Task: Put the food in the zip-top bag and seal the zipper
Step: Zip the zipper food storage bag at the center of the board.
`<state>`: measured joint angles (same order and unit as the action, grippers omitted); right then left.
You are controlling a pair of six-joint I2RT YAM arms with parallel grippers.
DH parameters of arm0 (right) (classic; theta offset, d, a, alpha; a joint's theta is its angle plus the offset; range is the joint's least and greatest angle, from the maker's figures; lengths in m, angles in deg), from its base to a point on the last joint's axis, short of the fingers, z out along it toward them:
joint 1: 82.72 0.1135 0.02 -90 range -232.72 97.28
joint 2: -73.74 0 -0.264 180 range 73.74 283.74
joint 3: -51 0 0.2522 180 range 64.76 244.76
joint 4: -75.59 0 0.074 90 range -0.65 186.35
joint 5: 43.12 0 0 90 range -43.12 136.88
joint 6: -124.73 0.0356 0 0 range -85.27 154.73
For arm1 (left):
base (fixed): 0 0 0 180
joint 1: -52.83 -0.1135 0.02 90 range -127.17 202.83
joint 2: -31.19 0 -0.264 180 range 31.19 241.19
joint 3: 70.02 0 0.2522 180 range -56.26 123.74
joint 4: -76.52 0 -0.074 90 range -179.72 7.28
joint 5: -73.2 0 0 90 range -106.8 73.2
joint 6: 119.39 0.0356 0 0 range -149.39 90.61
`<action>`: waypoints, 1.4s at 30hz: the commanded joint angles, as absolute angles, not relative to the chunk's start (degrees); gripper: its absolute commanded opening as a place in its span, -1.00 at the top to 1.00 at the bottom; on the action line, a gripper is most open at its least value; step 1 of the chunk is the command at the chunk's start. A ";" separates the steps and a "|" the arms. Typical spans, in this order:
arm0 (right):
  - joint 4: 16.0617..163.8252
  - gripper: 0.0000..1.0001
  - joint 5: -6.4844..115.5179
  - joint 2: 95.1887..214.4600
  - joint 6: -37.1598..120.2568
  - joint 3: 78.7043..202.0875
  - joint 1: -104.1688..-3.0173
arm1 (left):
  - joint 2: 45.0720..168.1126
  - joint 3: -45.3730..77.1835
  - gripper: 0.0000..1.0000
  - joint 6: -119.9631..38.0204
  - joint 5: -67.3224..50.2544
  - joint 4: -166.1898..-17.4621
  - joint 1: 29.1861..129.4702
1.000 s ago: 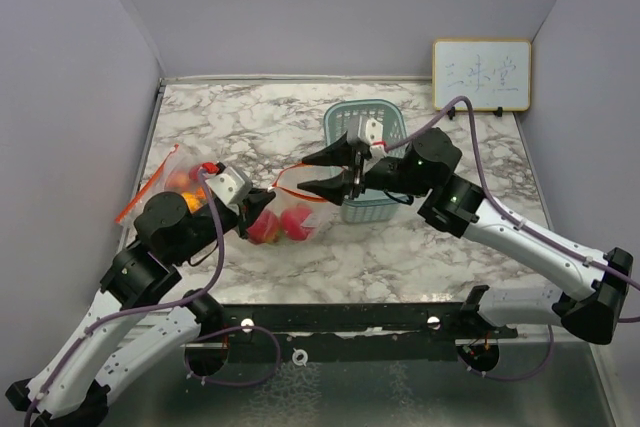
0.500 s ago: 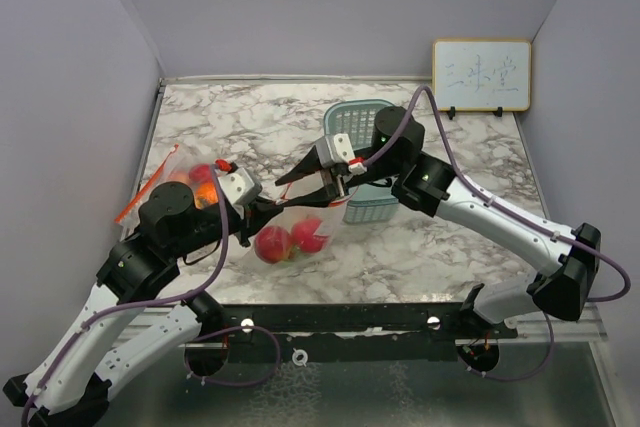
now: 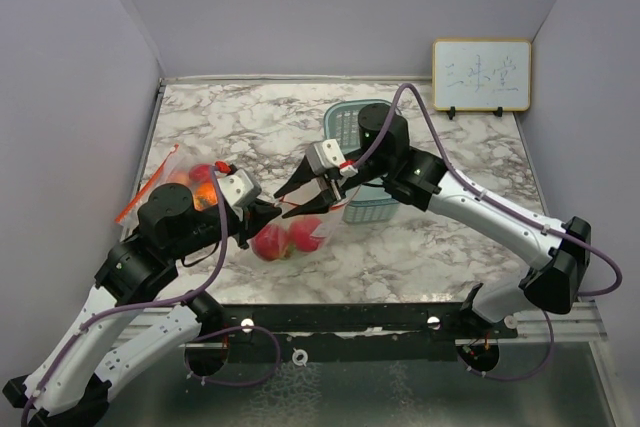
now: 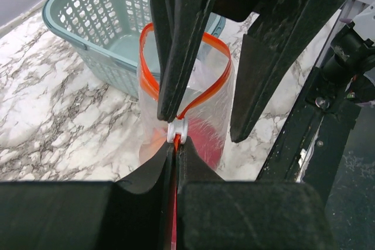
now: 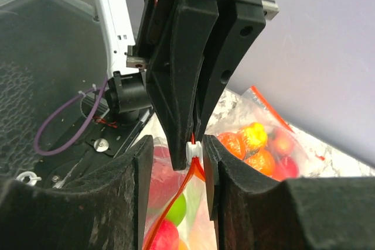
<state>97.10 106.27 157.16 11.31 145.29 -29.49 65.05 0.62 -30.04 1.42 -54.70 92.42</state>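
Note:
The clear zip-top bag (image 3: pixel 292 237) with an orange zipper holds red and green toy fruits (image 5: pixel 177 206). My left gripper (image 3: pixel 265 213) is shut on the zipper strip just behind the white slider (image 4: pixel 177 132), and it holds that end up. My right gripper (image 3: pixel 284 205) is open, with one finger on each side of the slider (image 5: pixel 194 151) and small gaps between. In the left wrist view the bag's mouth (image 4: pixel 218 74) beyond the slider stands open in a loop.
The pale teal basket (image 3: pixel 368 139) stands just behind my right gripper. A second clear bag (image 3: pixel 178 181) with orange, yellow and red fruits lies at the left, and also shows in the right wrist view (image 5: pixel 258 144). A small whiteboard (image 3: pixel 481 74) stands at the back right.
My right gripper has moved left and down to the slider beside my left gripper's tips. The bag has shifted a little to the right and now hangs from the left gripper.

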 commanded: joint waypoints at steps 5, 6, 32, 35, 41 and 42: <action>97.35 0.20 106.20 159.79 12.22 147.34 -29.46 | 64.78 1.98 1.00 -29.94 2.68 -57.31 92.29; 97.39 0.21 106.16 159.99 12.21 147.52 -29.46 | 64.84 1.89 1.00 -29.92 2.73 -57.33 92.29; 102.14 0.95 90.33 158.35 11.61 145.13 -31.54 | 58.03 6.22 1.00 -30.02 -4.24 -55.31 92.30; 102.27 0.96 90.17 158.11 11.66 144.41 -32.74 | 56.36 7.24 1.00 -29.96 -5.92 -54.63 92.35; 102.00 0.96 91.26 157.76 12.33 142.30 -36.00 | 55.53 9.00 1.00 -29.58 -10.34 -52.38 92.30; 101.68 0.96 91.11 157.30 12.77 140.51 -38.41 | 55.43 9.58 1.00 -29.68 -14.50 -51.98 92.30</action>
